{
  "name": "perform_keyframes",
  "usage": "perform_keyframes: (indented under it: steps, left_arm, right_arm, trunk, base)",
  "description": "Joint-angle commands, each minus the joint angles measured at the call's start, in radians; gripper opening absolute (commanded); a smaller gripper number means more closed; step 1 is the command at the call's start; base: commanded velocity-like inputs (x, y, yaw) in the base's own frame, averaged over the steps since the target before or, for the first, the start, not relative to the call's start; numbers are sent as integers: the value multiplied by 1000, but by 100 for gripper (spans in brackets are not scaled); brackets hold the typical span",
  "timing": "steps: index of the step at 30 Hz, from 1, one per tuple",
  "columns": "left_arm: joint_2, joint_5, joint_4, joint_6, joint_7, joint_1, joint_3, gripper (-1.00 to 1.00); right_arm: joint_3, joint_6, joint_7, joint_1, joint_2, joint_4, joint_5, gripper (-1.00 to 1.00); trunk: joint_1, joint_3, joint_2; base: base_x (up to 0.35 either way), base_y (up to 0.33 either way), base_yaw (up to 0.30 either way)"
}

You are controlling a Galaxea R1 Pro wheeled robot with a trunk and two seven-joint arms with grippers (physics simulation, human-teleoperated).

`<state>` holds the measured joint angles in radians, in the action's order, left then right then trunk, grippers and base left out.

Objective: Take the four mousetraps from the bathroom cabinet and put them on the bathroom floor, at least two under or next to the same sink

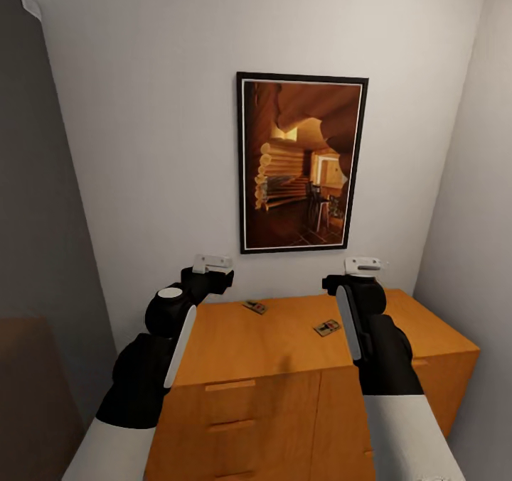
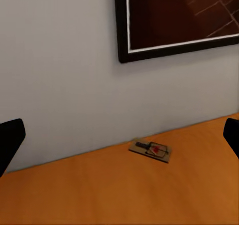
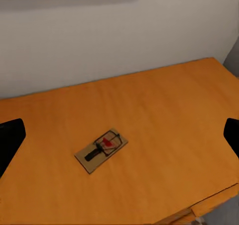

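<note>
Now two mousetraps lie on the cabinet [image 1: 284, 346] top: one [image 1: 254, 307] near its back edge under the picture [image 1: 301, 163], another [image 1: 327, 327] toward the right. Both the left gripper [image 2: 119, 140] and right gripper [image 3: 119, 140] hover spread wide, holding nothing.

Both arms reach forward side by side, well apart, each with a white forearm, a black wrist and a white block at its far end. The left arm [image 1: 167, 342] bends inward at the wrist, while the right arm [image 1: 370, 339] runs straighter. The left jaws [image 2: 119, 137] and the right jaws [image 3: 119, 137] both stand spread wide, holding nothing between their dark fingertips [image 2: 10, 140].
</note>
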<state>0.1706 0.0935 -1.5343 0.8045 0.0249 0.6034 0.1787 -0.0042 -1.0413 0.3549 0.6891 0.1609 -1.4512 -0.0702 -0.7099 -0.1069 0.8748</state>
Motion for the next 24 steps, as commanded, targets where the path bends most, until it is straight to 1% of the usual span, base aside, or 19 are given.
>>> perform_keyframes:
  steps: [1, 12, 16, 24]
  left_arm:
    - [0, 8, -1, 5, 0, 1, 1, 100]
    - [1, 8, 4, 4, -1, 1, 0, 100]
    - [0, 8, 5, 5, 0, 1, -1, 100]
    - [0, 7, 9, 5, 0, 1, -3, 100]
  right_arm:
    - [0, -6, -3, 1, 1, 0, -7, 100]
    - [-1, -6, 14, 15, 11, 30, -4, 100]
    - [-2, -6, 15, 16, 13, 33, -2, 100]
    - [-2, -6, 20, 18, 14, 43, 3, 100]
  trunk:
    - [-1, -2, 1]
    - [-1, -2, 1]
    - [-1, -2, 1]
    - [-1, -2, 1]
  base:
    - [324, 0, 0]
    - [306, 0, 0]
    - [120, 0, 0]
    - [29, 0, 0]
